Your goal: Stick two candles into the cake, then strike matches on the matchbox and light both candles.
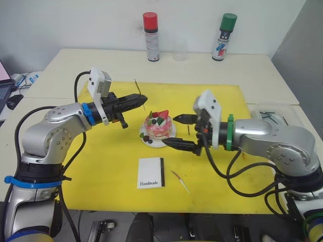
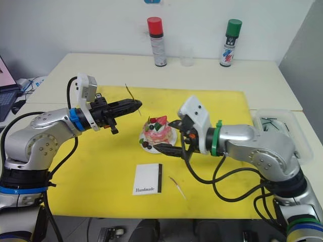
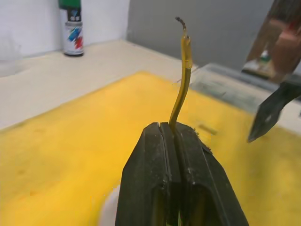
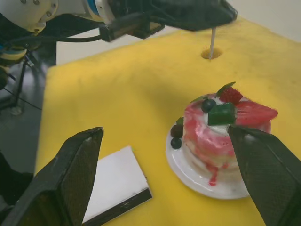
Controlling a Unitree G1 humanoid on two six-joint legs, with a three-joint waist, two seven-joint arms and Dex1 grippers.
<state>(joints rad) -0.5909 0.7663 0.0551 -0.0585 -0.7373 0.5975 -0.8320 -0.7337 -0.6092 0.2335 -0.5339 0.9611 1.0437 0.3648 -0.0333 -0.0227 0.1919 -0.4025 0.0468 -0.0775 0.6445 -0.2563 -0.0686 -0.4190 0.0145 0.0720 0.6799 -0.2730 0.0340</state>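
The pink-and-white cake (image 1: 158,124) sits on its white plate (image 1: 150,141) mid-mat. My left gripper (image 1: 143,99) hovers just left of and above the cake, shut on the yellowish candle (image 3: 181,77), whose pale lower end (image 4: 212,44) points down at the mat. My right gripper (image 1: 177,132) is open at the cake's right side, its fingers well above the plate. The matchbox (image 1: 151,173) lies flat in front of the cake, and the reddish candle (image 1: 179,180) lies beside it on the mat. Thin black matches (image 2: 270,121) lie in a tray at the right.
A yellow mat (image 1: 101,161) covers the table's middle. The clear tray (image 2: 290,121) sits off the mat's right edge. At the back stand a red-capped spray can (image 1: 151,38), a green-capped can (image 1: 224,38) and a clear cup (image 1: 179,49).
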